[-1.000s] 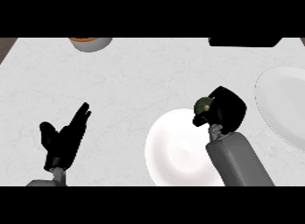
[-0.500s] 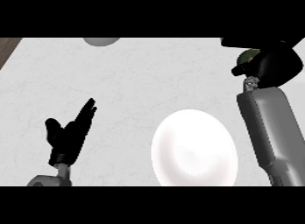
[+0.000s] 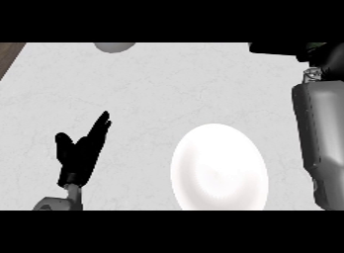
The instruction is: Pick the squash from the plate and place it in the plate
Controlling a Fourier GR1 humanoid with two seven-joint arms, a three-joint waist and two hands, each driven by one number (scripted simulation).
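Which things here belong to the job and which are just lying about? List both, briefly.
Job: plate; right hand, curled, top right; squash, a green sliver in that hand.
Lying about: grey round thing at the top edge; dark thing top right; left hand, resting open, lower left.

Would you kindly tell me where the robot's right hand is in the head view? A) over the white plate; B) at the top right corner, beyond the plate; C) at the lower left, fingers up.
B: the right hand is at the top right corner, curled round the squash, beyond the white plate; the left hand rests open at lower left.
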